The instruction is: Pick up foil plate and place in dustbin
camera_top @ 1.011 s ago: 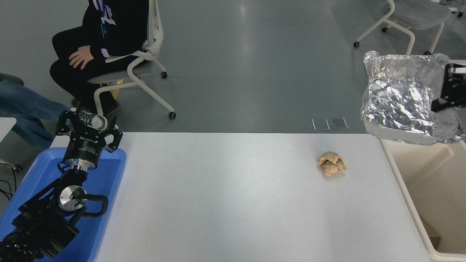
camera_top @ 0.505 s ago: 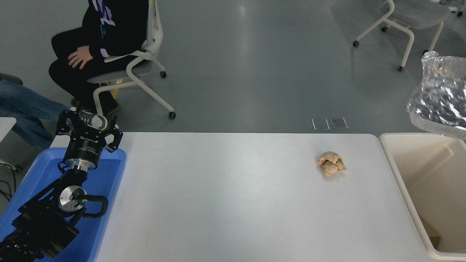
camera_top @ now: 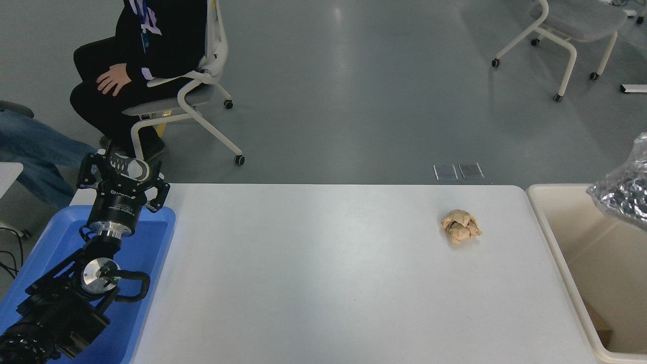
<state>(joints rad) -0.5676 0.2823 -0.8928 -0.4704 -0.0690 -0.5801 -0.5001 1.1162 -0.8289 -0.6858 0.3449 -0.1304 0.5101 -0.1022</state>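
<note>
My view looks down over a white table (camera_top: 323, 283) with a smooth, matte top and rounded corners. At its right end stands the dustbin (camera_top: 555, 237), a large cream plastic box with a thick rounded rim and deep smooth walls; low in its near corner I can make out a small brown flat piece, possibly cardboard, too cut off to name. The foil plate (camera_top: 622, 191) hangs above the bin's far right part at the picture's right edge, only a crinkled, shiny silver corner of it showing, clear of the bin's floor. My right gripper is out of view beyond that edge, so I cannot tell how it holds the foil. At the table's left end sits a blue tray (camera_top: 151, 242), a shallow glossy plastic tray with rounded corners, and my left arm lies over it; nothing else shows inside it. My left gripper (camera_top: 123, 172) is black and points away from me past the tray's far rim, its fingers spread apart around nothing. On the bare tabletop, near the bin but apart from it, lies a paper ball (camera_top: 460, 227), small, tan and crumpled. Beyond the table is a grey polished floor, where a person (camera_top: 136, 55) in dark clothes sits on a white-framed wheeled chair (camera_top: 202, 96) at the upper left, and a second such chair (camera_top: 576, 25) stands at the upper right
</note>
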